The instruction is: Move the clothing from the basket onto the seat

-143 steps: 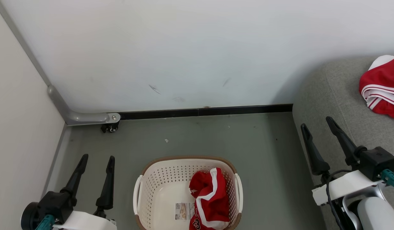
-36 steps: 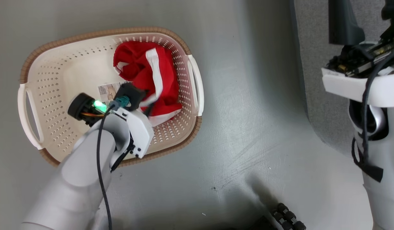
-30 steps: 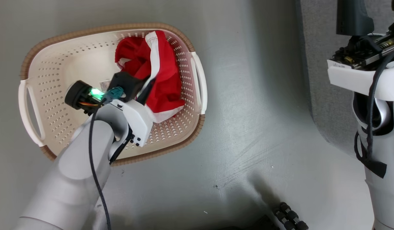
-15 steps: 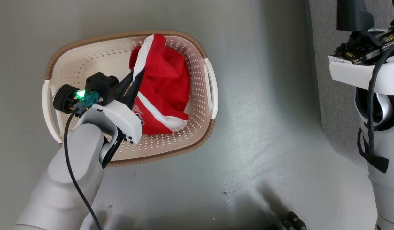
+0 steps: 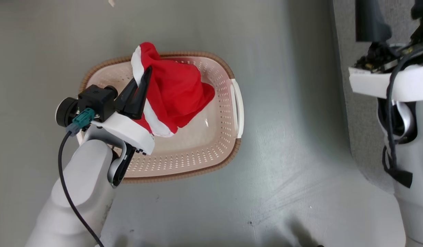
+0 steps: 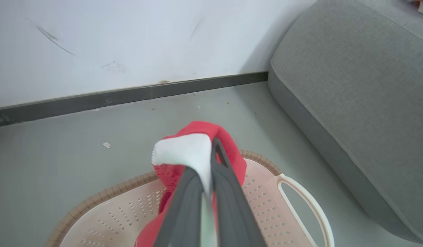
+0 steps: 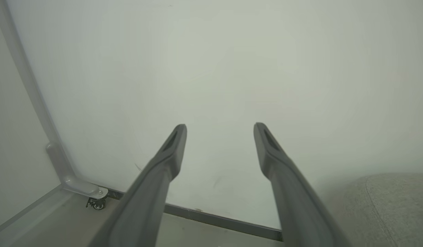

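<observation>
Carefully: left gripper [image 5: 144,77], clamped shut on the clothing [image 5: 177,96] (white trim), should rise until fabric hanging below it clears the basket [image 5: 204,151], before swinging toward the seat [image 6: 352,85].

1. You are in a staged home corner of a test room.
2. Ahead of your right gripper [image 7: 220,126] stands a bare white partition wall [image 7: 232,68]. To that gripper's lower left, the wall's grey metal foot [image 7: 79,187] rides on a small black caster wheel [image 7: 96,204].
3. Right of your left gripper [image 6: 211,154] lies a large grey woven-fabric seat [image 6: 352,85]. Beneath that gripper, a cream perforated plastic laundry basket [image 6: 264,192] sits on grey floor [image 6: 60,164].
</observation>
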Available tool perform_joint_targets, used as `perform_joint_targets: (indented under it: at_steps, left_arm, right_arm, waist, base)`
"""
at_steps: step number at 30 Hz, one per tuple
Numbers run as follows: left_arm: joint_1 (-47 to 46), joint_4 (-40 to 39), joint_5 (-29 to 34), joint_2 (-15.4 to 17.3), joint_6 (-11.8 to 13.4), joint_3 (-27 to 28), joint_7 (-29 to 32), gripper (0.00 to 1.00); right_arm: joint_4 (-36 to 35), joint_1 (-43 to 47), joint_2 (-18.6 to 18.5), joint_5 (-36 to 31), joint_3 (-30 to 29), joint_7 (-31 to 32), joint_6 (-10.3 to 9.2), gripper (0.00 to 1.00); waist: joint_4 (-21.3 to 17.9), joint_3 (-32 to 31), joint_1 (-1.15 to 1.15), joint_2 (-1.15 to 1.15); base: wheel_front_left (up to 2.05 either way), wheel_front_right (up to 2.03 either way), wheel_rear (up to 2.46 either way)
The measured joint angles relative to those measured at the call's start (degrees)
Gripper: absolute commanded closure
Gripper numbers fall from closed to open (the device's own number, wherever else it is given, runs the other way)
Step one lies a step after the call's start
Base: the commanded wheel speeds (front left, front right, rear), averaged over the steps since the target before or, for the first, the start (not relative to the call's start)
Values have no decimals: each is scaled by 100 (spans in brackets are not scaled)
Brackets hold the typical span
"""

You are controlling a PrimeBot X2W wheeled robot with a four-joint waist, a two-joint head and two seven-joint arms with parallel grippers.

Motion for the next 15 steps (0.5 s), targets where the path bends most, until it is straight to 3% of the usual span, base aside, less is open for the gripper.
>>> perform_joint_targets:
  at_steps: [15]
  left_arm:
    - [456, -1066, -86, -1, 89, 565, -16, 100]
  right_arm:
    - [556, 712, -107, 177, 29, 1, 0, 0]
  waist:
    - [256, -883, 0, 0]
  base:
    - [0, 0, 0]
